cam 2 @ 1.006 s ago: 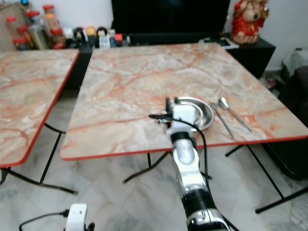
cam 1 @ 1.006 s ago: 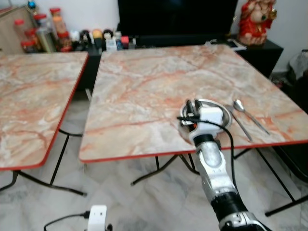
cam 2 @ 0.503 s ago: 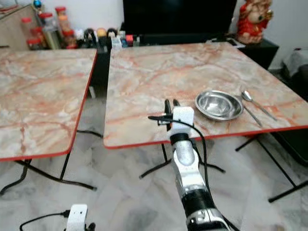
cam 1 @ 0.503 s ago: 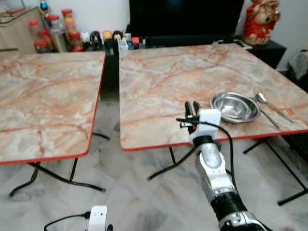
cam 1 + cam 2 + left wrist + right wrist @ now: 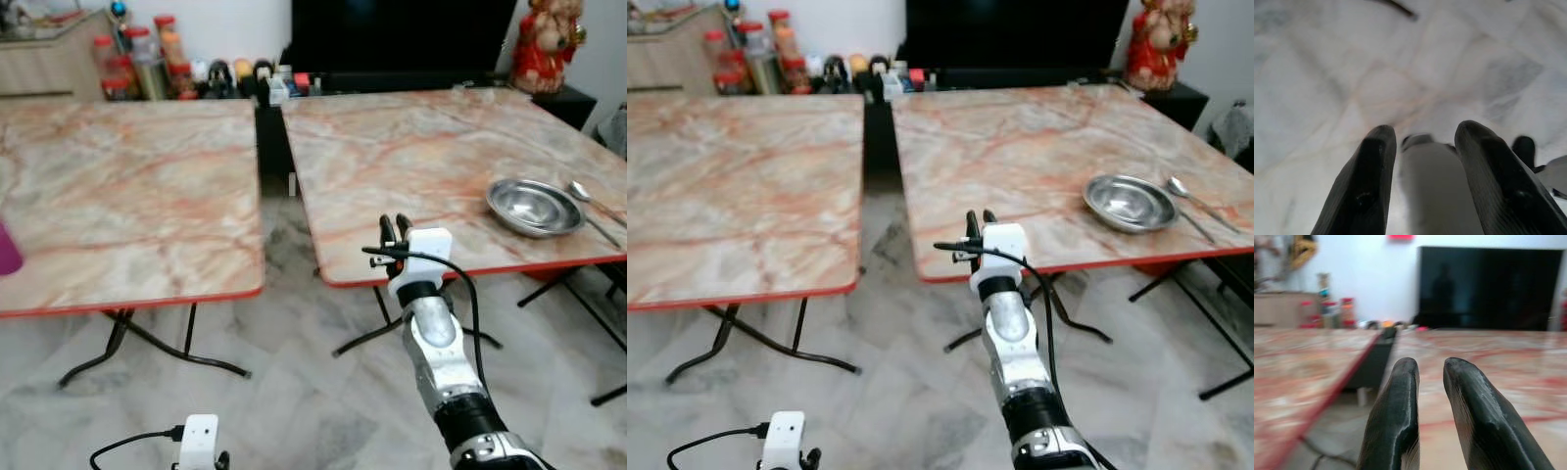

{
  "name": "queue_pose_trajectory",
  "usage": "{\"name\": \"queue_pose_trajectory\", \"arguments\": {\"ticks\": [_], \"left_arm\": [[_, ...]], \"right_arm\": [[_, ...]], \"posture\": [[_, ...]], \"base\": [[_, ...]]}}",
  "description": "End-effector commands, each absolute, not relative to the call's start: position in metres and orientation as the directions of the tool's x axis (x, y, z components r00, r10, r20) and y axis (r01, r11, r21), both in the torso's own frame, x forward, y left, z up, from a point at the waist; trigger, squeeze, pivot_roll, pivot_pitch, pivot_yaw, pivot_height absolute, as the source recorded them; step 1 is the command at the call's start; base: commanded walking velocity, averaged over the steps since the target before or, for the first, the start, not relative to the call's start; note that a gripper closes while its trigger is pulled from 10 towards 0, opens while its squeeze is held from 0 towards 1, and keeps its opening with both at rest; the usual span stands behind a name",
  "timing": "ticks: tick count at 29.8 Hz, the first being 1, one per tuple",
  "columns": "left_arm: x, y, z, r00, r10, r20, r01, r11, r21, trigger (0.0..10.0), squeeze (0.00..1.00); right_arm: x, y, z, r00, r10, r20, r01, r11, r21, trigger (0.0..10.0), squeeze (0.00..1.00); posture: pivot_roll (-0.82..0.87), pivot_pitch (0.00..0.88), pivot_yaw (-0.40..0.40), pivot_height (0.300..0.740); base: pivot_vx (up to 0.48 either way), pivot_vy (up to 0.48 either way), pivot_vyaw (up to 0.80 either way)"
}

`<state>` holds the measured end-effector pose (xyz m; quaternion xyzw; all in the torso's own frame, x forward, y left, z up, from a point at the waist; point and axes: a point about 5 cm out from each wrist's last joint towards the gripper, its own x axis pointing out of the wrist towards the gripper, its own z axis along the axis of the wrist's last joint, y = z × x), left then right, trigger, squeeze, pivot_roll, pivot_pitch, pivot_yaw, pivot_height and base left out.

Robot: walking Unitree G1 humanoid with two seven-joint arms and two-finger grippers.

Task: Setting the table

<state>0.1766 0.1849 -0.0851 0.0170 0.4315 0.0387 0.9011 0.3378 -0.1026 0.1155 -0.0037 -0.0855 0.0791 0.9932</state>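
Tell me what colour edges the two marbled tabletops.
Red; the trim along each tabletop's rim is clearest in the left eye view.

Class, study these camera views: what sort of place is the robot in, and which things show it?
Probably a home living or dining room: two marble-patterned folding tables with red edges, a large black television against the wall, and a round steel plate with a metal spoon laid beside it.

No legible text, label, brand or number anywhere.
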Motion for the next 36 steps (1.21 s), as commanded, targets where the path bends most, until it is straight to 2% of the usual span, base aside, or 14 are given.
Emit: {"name": "queue_pose_trajectory", "arguments": {"ticks": [1,10,14,15,16,17,23,27,32,36], "left_arm": [[0.177,0.184,-0.085,0.625,0.087,-0.775,-0.063,0.996,0.062,10.0,0.00],[0.176,0.185,-0.085,0.623,0.090,-0.777,-0.063,0.996,0.064,10.0,0.00],[0.175,0.186,-0.085,0.623,0.091,-0.777,-0.061,0.996,0.068,10.0,0.00],[0.175,0.187,-0.086,0.622,0.093,-0.777,-0.062,0.996,0.069,10.0,0.00],[0.175,0.187,-0.086,0.622,0.093,-0.777,-0.062,0.996,0.069,10.0,0.00],[0.175,0.187,-0.086,0.622,0.094,-0.777,-0.062,0.996,0.070,10.0,0.00],[0.174,0.187,-0.086,0.621,0.094,-0.778,-0.060,0.996,0.073,10.0,0.00],[0.174,0.187,-0.086,0.622,0.094,-0.778,-0.057,0.996,0.075,10.0,0.00],[0.183,0.191,-0.080,0.662,0.123,-0.739,-0.079,0.992,0.094,10.0,0.00],[0.189,0.193,-0.076,0.681,0.129,-0.720,-0.088,0.992,0.094,10.0,0.00]], "right_arm": [[0.338,-0.107,0.111,0.976,0.159,0.152,-0.155,0.987,-0.035,10.0,0.00],[0.327,-0.117,0.074,0.986,0.166,0.004,-0.165,0.984,-0.074,10.0,0.00],[0.315,-0.129,0.045,0.982,0.140,-0.125,-0.151,0.984,-0.090,10.0,0.00],[0.305,-0.138,0.027,0.970,0.112,-0.215,-0.132,0.988,-0.081,10.0,0.00],[0.305,-0.138,0.027,0.970,0.112,-0.215,-0.132,0.988,-0.081,10.0,0.00],[0.296,-0.146,0.013,0.954,0.084,-0.287,-0.106,0.992,-0.062,10.0,0.00],[0.263,-0.167,-0.026,0.872,0.009,-0.489,-0.038,0.998,-0.051,10.0,0.00],[0.247,-0.173,-0.041,0.826,-0.008,-0.564,-0.017,0.999,-0.039,10.0,0.00],[0.216,-0.185,-0.064,0.715,-0.059,-0.696,0.021,0.998,-0.063,10.0,0.00],[0.208,-0.187,-0.069,0.688,-0.073,-0.722,0.026,0.997,-0.075,10.0,0.00]], "posture": [[-0.02,0.000,-0.038,0.701],[-0.01,0.000,-0.038,0.701],[-0.01,0.000,-0.039,0.701],[0.00,0.000,-0.042,0.701],[0.00,0.000,-0.042,0.701],[0.00,0.000,-0.044,0.701],[0.01,0.000,-0.042,0.701],[0.01,0.000,-0.043,0.701],[0.01,0.000,-0.043,0.701],[0.02,0.000,-0.044,0.701]], "base": [[0.000,0.386,0.00],[0.000,0.383,0.00],[0.000,0.382,0.00],[0.000,0.382,0.00],[0.000,0.382,0.00],[0.000,0.386,0.00],[0.000,0.382,0.00],[0.000,0.384,0.00],[0.000,0.380,0.00],[0.000,0.383,0.00]]}}
